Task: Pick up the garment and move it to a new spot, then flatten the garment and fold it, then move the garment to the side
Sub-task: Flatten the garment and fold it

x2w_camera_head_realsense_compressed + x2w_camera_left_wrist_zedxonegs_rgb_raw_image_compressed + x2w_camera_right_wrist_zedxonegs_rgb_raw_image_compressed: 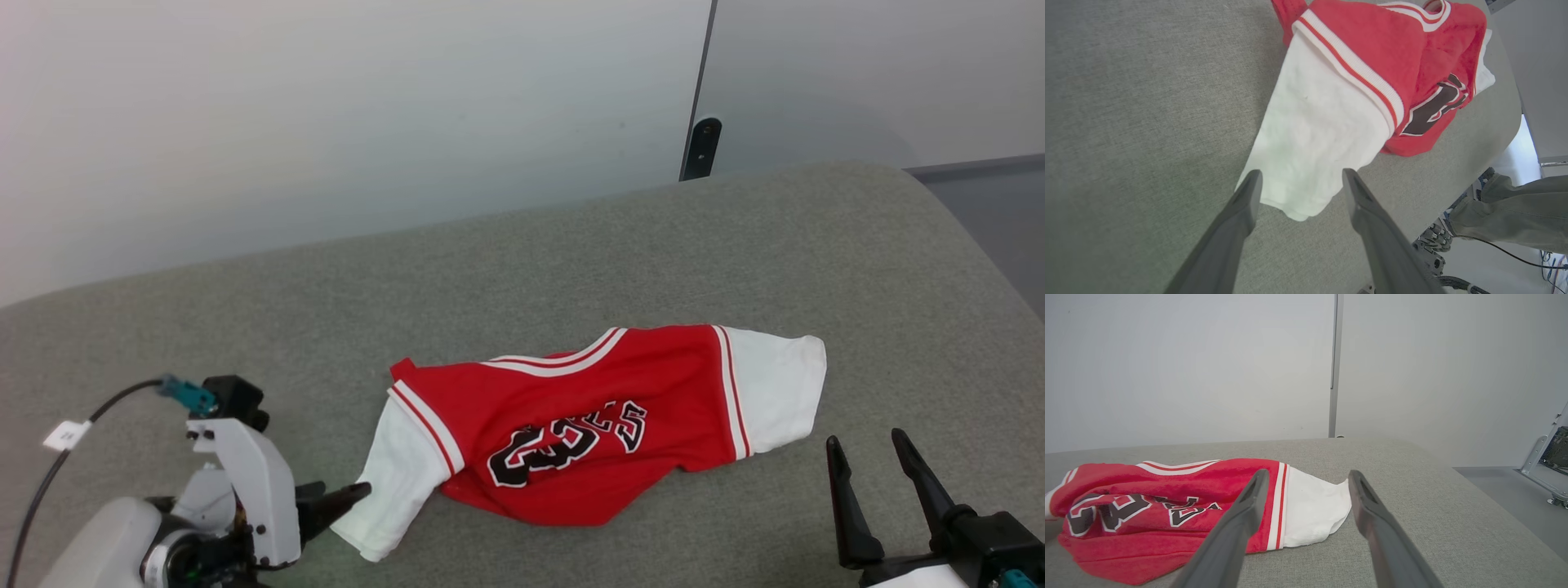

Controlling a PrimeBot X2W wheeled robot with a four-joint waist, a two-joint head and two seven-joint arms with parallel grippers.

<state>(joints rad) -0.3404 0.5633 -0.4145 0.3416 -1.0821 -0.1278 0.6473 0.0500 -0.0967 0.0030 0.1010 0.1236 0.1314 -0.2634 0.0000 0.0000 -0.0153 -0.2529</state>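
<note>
Two grippers flanked the jersey [588, 408], which lay rumpled on the grey table [245, 327]. Its striped collar trim was turned toward the wall [326, 122], and its black lettering read upright in the head view.

Well left of the jersey sat a white tag [66, 434]. Nearer it, the left gripper [1301, 175] pointed at the left sleeve [400, 482], a white one that drooped from the jersey's red shoulder. The fingers were spread wide and held nothing. In the left wrist view their tips stood either side of the sleeve's hem. In the head view one dark tip sat right at the sleeve's edge, and I could not tell whether it touched the cloth.

The jersey's red body was bunched, with its lower edge tucked under. The white right sleeve [775, 392] lay flat at the jersey's far right end.

Just below that sleeve and clear of it, the right gripper [865, 438] pointed up the head view, its fingers wide apart and empty. In the right wrist view the sleeve showed between them, farther on.

Right of the jersey in the left wrist view, past the table's rounded edge, a person's trouser leg [1515, 212] showed.
</note>
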